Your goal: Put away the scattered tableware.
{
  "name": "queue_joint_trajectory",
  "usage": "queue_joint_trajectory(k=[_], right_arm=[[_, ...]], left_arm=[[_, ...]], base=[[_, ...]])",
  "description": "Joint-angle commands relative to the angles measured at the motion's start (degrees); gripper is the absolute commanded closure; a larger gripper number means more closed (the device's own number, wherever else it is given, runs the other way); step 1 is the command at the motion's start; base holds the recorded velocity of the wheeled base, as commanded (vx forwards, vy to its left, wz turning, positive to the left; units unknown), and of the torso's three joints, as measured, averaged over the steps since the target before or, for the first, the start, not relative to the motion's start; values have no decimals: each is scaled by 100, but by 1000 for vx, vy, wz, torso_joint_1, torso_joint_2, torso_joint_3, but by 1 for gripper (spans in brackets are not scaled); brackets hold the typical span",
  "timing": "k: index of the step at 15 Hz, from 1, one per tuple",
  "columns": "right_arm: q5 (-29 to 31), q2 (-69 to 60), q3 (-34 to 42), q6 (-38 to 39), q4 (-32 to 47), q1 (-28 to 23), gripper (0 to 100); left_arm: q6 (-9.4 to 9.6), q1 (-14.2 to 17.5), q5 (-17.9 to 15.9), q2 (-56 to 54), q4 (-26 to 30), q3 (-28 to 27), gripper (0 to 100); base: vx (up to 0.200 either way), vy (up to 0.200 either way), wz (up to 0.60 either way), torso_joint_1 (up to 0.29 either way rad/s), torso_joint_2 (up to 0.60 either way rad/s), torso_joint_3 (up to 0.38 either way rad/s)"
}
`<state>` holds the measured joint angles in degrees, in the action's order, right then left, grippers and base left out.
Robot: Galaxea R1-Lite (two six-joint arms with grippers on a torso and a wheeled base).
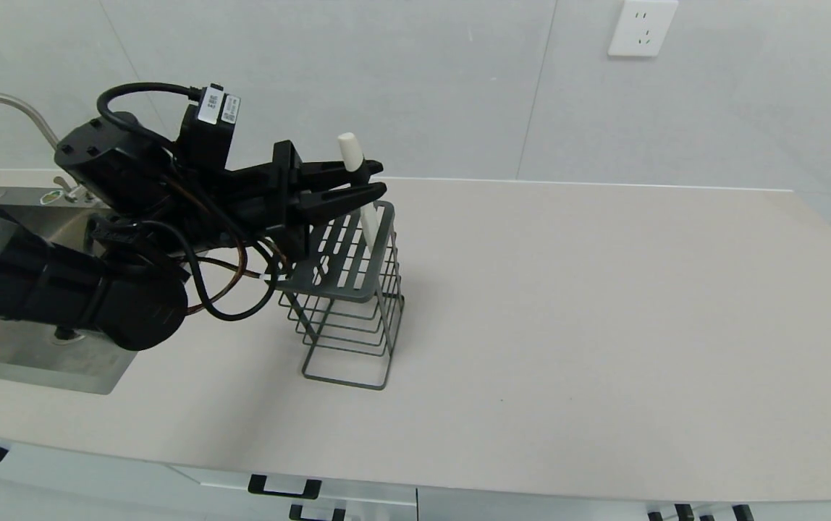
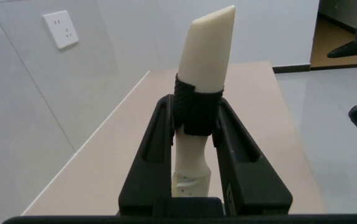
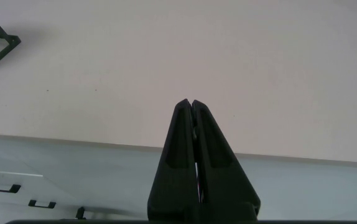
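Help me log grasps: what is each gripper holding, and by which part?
The left gripper clamps a white utensil partway along its handle, with the handle end sticking out above. The right gripper is shut on nothing.

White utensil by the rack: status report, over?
Left gripper shut on white utensil, upright, lower end at slotted top of wire rack. Right gripper shut, empty, over counter. Nothing blocking.

A kitchen: a pale bench (image 1: 604, 325) runs along a grey tiled wall (image 1: 386, 72). A steel sink (image 1: 32, 354) and curved tap (image 1: 3, 101) sit behind the left tool (image 1: 379, 179). A wire cutlery rack (image 1: 347, 318) stands just beneath its tips, a wall socket (image 1: 641, 27) is well to its right, and handled cabinet fronts (image 1: 284, 486) lie below.
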<state>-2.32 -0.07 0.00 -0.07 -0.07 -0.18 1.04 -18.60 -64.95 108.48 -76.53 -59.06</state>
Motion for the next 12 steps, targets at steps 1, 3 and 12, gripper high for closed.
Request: queue_joint_trajectory(k=[1,3,12], right_arm=[[-6,7,0,-1,-1,1,100],[-6,7,0,-1,-1,1,100],[-6,7,0,-1,-1,1,100]], left_arm=[[2,6,9,103,-11,0,100],[2,15,9,112,-11,0,100],[2,23,167,384,-371,176,100]], base=[[0,0,0,0,0,0],[0,0,0,0,0,0],[0,0,0,0,0,0]])
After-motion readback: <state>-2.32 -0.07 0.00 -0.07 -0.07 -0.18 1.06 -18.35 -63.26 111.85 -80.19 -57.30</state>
